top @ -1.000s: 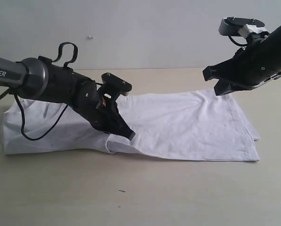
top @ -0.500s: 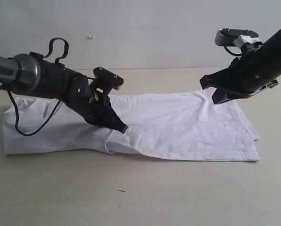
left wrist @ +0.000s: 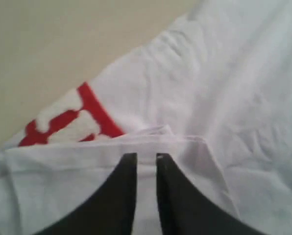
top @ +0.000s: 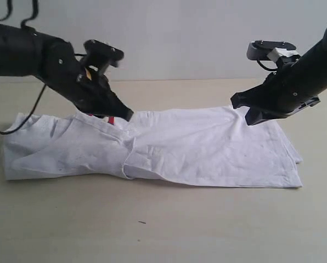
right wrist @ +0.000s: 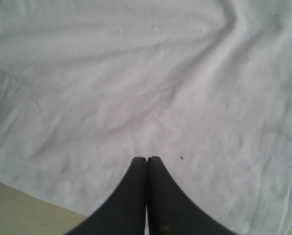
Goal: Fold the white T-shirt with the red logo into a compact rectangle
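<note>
Lifted up and back to the left since a second ago, off the fold at the near middle of the white T-shirt (top: 207,148): left end effector (top: 126,115). Eased slightly lower over the same span: right end effector (right wrist: 147,159).

Nearest, bare bench (top: 152,230). Next, T-shirt spread flat on it, long axis running left to right across the exterior view, near edge roughly straight, left part doubled over along a slanting crease. Collar end not discernible.

Further back, just beneath the left tips, a sliver of the red logo (left wrist: 70,122) peeking from under the folded layer. Left jaws slightly parted, gripping nothing, hovering above the cloth. Right jaws clenched together, empty, hanging over the shirt's far right part.

Behind everything, plain wall (top: 180,38).
</note>
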Motion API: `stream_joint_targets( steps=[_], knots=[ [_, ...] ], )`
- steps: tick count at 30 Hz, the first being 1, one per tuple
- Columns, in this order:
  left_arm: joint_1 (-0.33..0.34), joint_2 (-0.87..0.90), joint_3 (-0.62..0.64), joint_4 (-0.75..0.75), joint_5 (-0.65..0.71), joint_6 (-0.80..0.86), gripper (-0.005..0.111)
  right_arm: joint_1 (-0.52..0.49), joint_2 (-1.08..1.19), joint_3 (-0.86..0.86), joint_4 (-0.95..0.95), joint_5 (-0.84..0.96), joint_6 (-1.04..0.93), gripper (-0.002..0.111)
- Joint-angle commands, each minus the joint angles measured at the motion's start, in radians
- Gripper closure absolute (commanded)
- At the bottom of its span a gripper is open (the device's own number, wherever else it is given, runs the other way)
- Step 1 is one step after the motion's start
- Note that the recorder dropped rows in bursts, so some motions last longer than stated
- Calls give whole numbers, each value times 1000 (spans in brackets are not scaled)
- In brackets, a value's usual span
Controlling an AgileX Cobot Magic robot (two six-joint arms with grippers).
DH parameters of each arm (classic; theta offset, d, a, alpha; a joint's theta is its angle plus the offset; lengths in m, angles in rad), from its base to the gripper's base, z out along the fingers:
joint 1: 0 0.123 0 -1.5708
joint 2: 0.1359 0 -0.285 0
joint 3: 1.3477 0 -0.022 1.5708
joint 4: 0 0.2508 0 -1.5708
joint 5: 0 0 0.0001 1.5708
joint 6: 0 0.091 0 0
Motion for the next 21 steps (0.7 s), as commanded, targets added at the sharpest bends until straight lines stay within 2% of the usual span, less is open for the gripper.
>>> stream_joint_targets(
  steps=[1,2,3,4,7,11,16,21],
  knots=[
    [92,-55,0,-6,129,-32,55,-2,-3,-7,10,3,-9,108],
    [121,-60,0,-6,159,-34,49,-2,-3,-7,16,3,-9,108],
    [182,-62,0,-10,198,-60,44,-2,-3,-7,24,4,-9,108],
    [208,-62,5,-16,202,-72,45,-2,-3,-7,31,6,-9,108],
    [354,-60,69,-131,127,-71,45,-2,-3,-7,35,13,-9,108],
    [486,-30,122,-317,84,58,45,-2,-3,-7,35,13,-13,108],
    [569,38,121,-514,97,191,45,-2,-3,-7,35,13,-13,108],
    [594,97,121,-546,42,217,45,-2,-3,-7,35,13,-18,108]
  ],
)
